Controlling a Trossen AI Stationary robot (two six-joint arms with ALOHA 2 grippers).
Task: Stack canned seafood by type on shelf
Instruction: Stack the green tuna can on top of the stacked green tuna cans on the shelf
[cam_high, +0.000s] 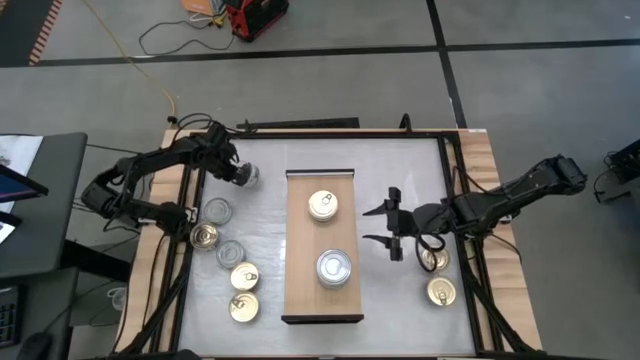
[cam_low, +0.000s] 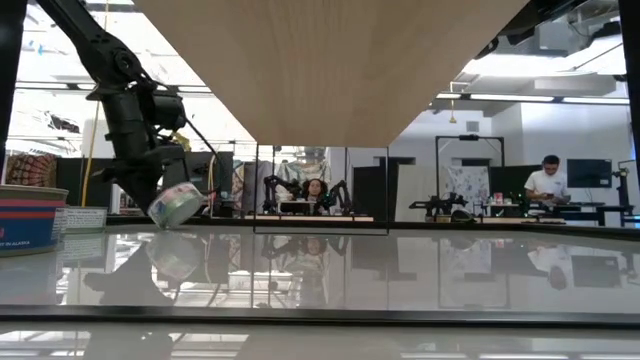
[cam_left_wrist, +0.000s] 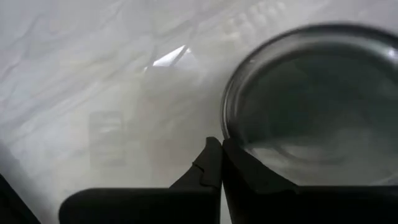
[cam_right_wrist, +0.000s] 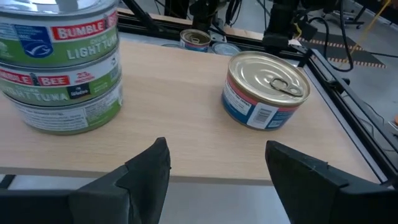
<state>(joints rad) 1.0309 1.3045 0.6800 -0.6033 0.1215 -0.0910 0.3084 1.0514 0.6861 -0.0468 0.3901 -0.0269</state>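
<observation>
Left end effector pinches tin rim; label unreadable.

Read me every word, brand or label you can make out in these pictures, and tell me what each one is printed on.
"BUMBLE", "LIGHT TUNA": top green-and-white round tin of the stack on the light-wood shelf board.
"BUMBLE BEE", "TUNA": lower green-labelled tin.
Blue-and-red gold-lidded tin: print too small.
Red-and-blue tin: lettering blurred.

I saw the white table carrying the wooden shelf at its middle. On the shelf stood a gold-lidded can and a stack of silver-lidded cans. Left of the shelf, five loose cans lay on the table; right of it, two more.
</observation>
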